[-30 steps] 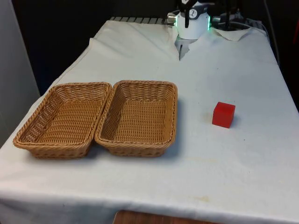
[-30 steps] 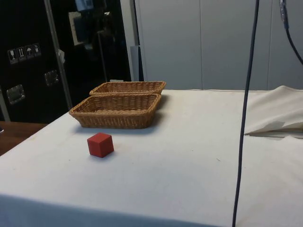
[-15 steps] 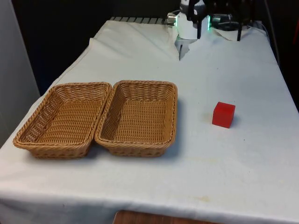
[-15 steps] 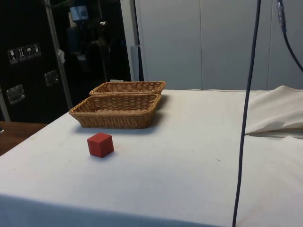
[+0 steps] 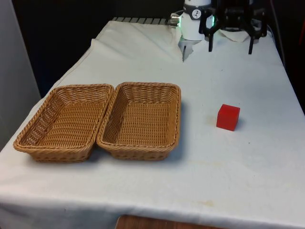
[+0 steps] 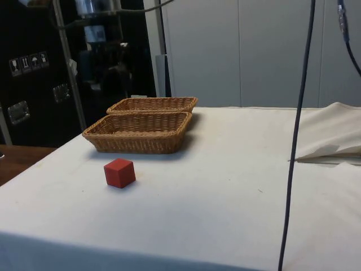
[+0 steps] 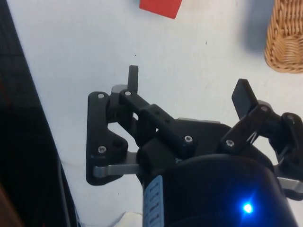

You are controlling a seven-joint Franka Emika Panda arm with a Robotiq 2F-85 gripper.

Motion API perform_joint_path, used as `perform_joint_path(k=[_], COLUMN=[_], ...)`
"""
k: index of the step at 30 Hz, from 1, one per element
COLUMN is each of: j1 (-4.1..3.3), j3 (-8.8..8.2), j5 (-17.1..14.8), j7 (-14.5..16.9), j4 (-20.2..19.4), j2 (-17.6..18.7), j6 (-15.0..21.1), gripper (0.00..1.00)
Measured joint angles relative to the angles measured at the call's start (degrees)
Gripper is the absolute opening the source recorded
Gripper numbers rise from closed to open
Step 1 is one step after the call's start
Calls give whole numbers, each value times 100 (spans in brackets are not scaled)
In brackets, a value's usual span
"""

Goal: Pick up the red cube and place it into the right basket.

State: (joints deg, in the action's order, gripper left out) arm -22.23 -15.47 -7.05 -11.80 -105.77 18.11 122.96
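Lighting's pretty even and bright on my table (image 5: 143, 191), white cloth almost washed out up close. Soft shadow sits just under the red cube (image 5: 228, 117) and along the right basket (image 5: 143, 119), so light's coming from overhead. Curtains behind go pure black. My fingers (image 7: 134, 78) look dark, slightly soft.

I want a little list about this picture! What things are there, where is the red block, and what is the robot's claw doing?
cube: red cube, on the white cloth, apart from both baskets
baskets: two wicker baskets side by side, touching
right basket: nothing in it, nearer the cube
left basket: nothing in it
gripper: open, above the table's far end, holding nothing
cube grasped: not yet
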Motion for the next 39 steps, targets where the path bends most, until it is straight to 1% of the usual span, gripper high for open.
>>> perform_joint_path(k=[3, 4, 7, 10, 12, 19, 20, 24, 32, 33, 38, 39], j1=[0, 0, 0, 0, 0, 0, 0, 0, 0, 0, 0, 0], j3=[23, 40, 52, 63, 63, 86, 92, 115, 241, 241, 321, 321], j5=[0, 0, 0, -6, -46, -160, -206, -292, -493, -493, -550, -550], j7=[-80, -160, -195, -315, -395, -521, -544, -561, -619, -619, -625, -625], j4=[-155, -246, -281, -338, -344, -355, -361, -367, -372, -372, -372, -372], j2=[6, 17, 29, 97, 189, 367, 424, 498, 710, 710, 900, 900], j6=[183, 309, 367, 510, 596, 773, 848, 951, 1278, 1278, 1547, 1547], gripper=[100, 100, 100, 100, 100, 100, 100, 100, 100, 100, 100, 100])
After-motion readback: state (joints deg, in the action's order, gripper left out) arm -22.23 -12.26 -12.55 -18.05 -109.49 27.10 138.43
